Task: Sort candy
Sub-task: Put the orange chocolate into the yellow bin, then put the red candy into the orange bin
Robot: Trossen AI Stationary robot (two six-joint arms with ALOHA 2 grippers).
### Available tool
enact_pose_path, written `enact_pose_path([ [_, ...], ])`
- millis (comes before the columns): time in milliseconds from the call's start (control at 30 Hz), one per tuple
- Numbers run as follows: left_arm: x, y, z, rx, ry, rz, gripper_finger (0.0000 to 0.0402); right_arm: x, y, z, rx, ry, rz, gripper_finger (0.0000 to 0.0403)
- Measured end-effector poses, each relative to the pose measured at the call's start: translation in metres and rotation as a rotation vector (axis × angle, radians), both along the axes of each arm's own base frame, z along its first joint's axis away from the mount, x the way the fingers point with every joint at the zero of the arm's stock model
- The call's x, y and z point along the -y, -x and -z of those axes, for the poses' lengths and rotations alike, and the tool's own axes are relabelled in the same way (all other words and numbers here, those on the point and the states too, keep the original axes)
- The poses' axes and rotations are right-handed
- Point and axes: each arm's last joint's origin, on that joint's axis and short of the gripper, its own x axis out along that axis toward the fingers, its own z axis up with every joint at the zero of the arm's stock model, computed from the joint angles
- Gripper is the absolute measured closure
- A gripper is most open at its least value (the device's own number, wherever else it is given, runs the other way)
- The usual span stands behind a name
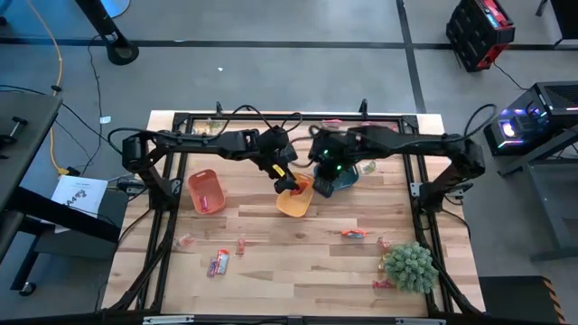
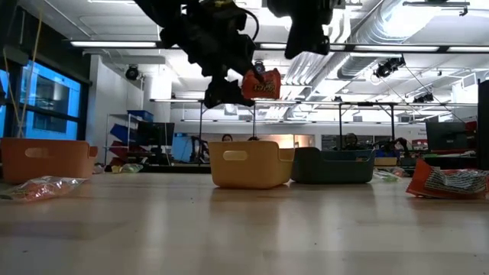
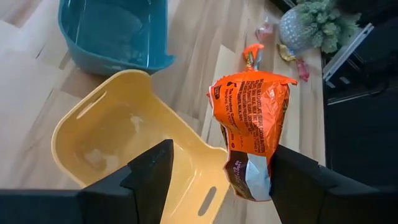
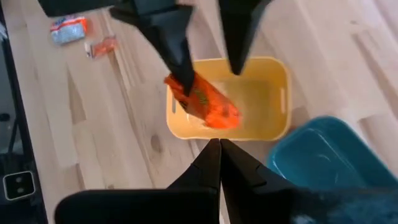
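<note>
Left gripper (image 1: 287, 177) hangs above the yellow-orange bin (image 1: 295, 200) near table centre, fingers partly open. An orange candy packet (image 3: 250, 129) sits against one finger only; the left wrist view shows a clear gap between the packet and the other finger (image 3: 151, 173), so it is not clamped from both sides. In the low view the packet (image 2: 260, 85) is up in the air, well above the bin's rim (image 2: 248, 145), touching the gripper's dark finger. In the right wrist view it shows over the bin's interior (image 4: 261, 93); the yellow-orange bin looks otherwise bare inside. Right gripper (image 4: 219, 151) is closed, fingertips pressed together with nothing between them, and hovers over the near rim of the same bin, beside the blue bin (image 1: 344, 181). The blue bin stands just beside the yellow-orange one, the two nearly touching; its inside looks bare too. An orange bin (image 1: 207, 190) stands apart on the left arm's side. Other candy lies loose on the wooden table (image 1: 271, 244): a red-and-pale wrapped piece (image 1: 218, 263) near the front edge, a small reddish one (image 1: 241, 245) close by, a pinkish one (image 1: 186, 241) farther left, an orange-red piece (image 1: 353, 234) toward the right. A green spiky plant (image 1: 410, 267) stands at the front right corner, with a couple of red wrappers (image 1: 383, 283) just beside it.
</note>
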Motion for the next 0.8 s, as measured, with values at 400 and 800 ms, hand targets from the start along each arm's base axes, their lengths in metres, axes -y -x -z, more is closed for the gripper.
enact_pose_path([
  [400, 0.001, 0.000, -0.001, 0.000, 0.000, 0.002, 0.0175, -0.008, -0.029, 0.028, -0.007, -0.026, -0.045, 0.0403],
  [800, 0.009, 0.003, -0.009, 0.053, -0.093, 0.107, 0.0175, -0.001, -0.036, 0.039, -0.029, 0.062, -0.068, 0.0403],
])
